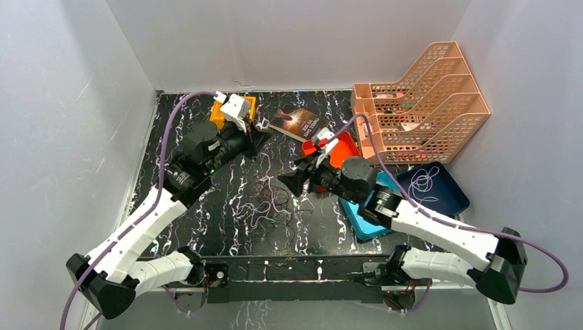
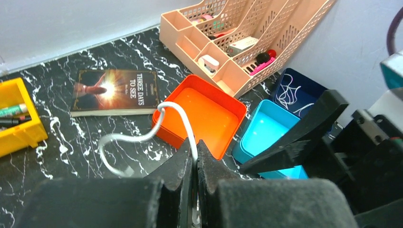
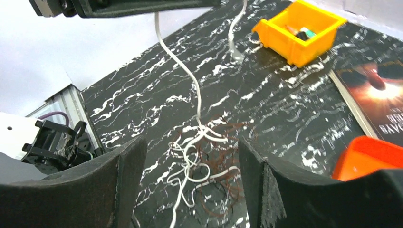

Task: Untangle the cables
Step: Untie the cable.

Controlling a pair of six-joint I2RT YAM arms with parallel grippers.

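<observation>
The left gripper (image 2: 195, 148), raised over the table, is clamped on the white cable (image 2: 177, 112). The right gripper (image 3: 190, 147) hovers nearly level, fingers (image 3: 119, 180) wide apart, above the tangle (image 1: 271, 199) mid-table.

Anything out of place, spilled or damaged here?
Nothing beyond the mess the task is about. The cables lie knotted on the table. One white cable runs up from the tangle, pinched in the shut left gripper. The right gripper hangs open above it. Nothing looks spilled or broken.
</observation>
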